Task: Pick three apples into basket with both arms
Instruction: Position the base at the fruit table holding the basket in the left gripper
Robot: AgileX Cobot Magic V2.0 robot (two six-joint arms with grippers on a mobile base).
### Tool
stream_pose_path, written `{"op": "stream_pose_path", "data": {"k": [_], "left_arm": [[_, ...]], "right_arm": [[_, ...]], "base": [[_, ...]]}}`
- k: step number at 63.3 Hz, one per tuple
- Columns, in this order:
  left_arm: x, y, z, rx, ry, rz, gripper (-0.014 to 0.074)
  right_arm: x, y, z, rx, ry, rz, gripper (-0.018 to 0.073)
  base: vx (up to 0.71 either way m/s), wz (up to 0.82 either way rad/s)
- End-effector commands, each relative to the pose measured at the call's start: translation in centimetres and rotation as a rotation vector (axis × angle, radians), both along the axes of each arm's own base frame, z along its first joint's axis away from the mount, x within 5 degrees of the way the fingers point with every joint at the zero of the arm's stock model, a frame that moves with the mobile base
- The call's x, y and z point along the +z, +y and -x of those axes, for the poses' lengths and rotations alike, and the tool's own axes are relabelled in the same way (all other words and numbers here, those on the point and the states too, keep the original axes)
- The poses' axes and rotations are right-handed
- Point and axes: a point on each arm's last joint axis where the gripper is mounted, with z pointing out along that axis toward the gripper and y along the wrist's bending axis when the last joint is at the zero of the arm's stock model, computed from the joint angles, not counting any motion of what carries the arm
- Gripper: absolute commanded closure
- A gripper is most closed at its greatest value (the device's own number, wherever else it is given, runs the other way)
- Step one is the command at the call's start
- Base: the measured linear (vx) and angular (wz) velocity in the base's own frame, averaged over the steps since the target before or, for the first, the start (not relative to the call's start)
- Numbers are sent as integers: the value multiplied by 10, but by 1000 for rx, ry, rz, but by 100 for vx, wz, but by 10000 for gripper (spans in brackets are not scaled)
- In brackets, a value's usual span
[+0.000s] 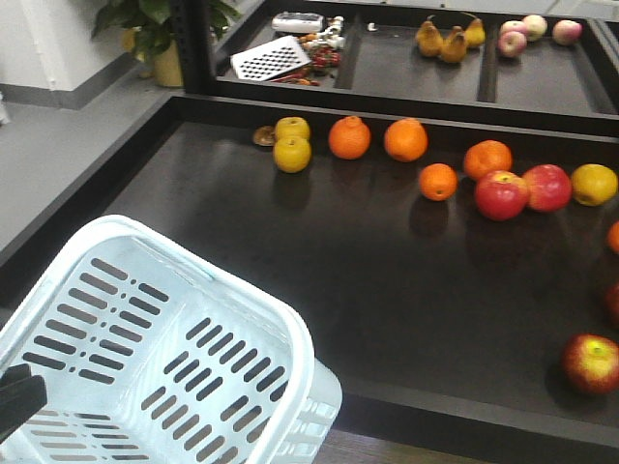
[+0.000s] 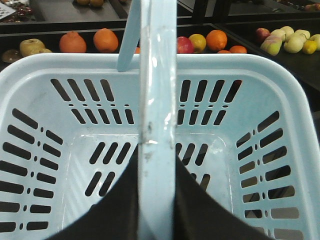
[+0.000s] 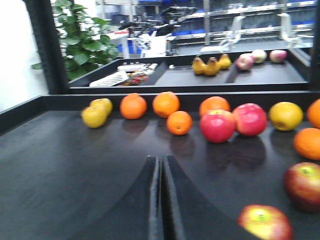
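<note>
Apples [image 1: 501, 195] are all out on the bench [image 1: 319, 261], none in the basket [image 1: 242, 290] as far as its slotted floor shows. Left hand [image 2: 157, 156] pinches the basket's loop handle [image 2: 157, 90], one dark finger each side and flat against it. The basket sits tilted at the bench's near left corner; can't tell if it is lifted or resting. Right hand [image 3: 160, 167] is pressed together with nothing between the fingers, low over bare bench and pointing at the fruit row. Outward from it: the closest apple [image 3: 265, 222], red with a yellow-green patch, lies just right of the fingers near the front right of the bench. A second apple [image 3: 304, 184] lies beyond it by the right edge. Two more touch side by side in the back row, with oranges [image 1: 349, 137] to their left and a yellow fruit [image 1: 594, 184] just to their right. Pink apples [image 1: 513, 42] and pears [image 1: 443, 41] lie in the rear compartment and are not targets. Step, I judge: start of the first pick, with the left arm holding the basket and the right arm still, not yet reaching. Next move calls for spreading the right hand first, swinging right over the closest apple, coming down around its widest part and closing. Then the apple is carried across to the basket. Round fruit may roll if closed fingertips nudge it.
</note>
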Motion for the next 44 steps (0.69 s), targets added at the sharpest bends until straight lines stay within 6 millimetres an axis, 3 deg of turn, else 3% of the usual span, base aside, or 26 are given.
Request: {"op": "stream_pose_path", "data": {"k": [1, 44], "left_arm": [[16, 1, -3, 44, -60, 85, 603], [16, 1, -3, 44, -60, 85, 603]], "right_arm": [[2, -1, 0, -10, -66, 18, 564], [2, -1, 0, -10, -66, 18, 564]], "base": [[8, -31], [8, -26]]}}
